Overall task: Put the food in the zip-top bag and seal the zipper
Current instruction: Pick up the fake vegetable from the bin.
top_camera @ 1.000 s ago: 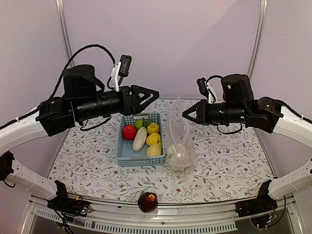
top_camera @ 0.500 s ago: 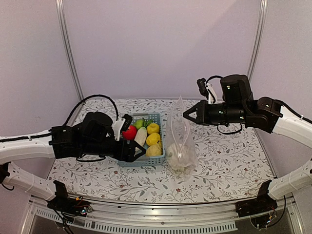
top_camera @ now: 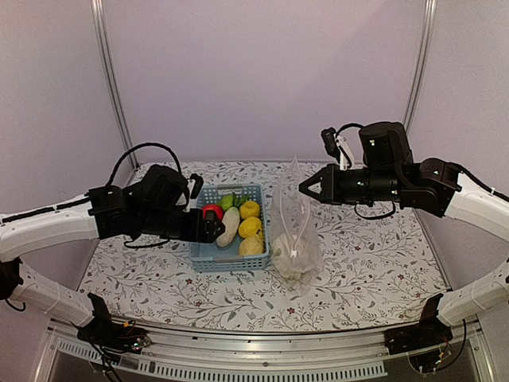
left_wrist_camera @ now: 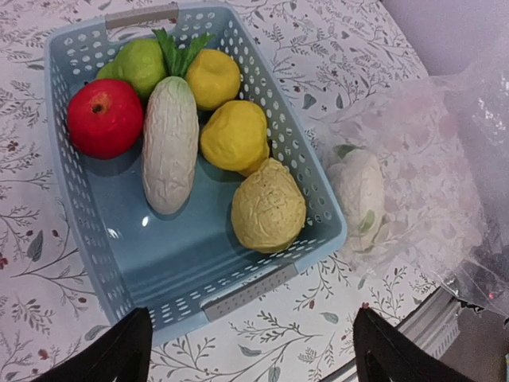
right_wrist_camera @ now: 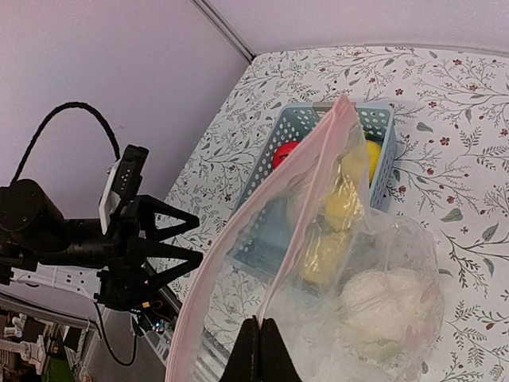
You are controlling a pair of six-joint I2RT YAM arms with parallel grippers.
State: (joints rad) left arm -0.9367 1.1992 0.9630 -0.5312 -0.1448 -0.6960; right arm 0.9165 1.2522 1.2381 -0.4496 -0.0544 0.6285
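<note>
Your zip-top bag (top_camera: pixel 296 235) stands just right of the blue basket (left_wrist_camera: pixel 79 215), holding a cauliflower (left_wrist_camera: pixel 358 195). Your right gripper (right_wrist_camera: pixel 260 338) pinches its top edge. Lemons (left_wrist_camera: pixel 236 135), a radish (left_wrist_camera: pixel 169 143) and a red fruit (left_wrist_camera: pixel 104 118) lie in the basket. Your left gripper (left_wrist_camera: pixel 254 354) hovers above, jaws spread wide.

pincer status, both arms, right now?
Left pincer: open, holding nothing, at the blue basket.
Right pincer: closed on the zip-top bag, at its upper edge.

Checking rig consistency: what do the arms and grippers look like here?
Left arm and right arm: white lower links, black motor housings, looping black cables. The left gripper and right gripper have black triangular fingers and a small camera on a white bracket.
</note>
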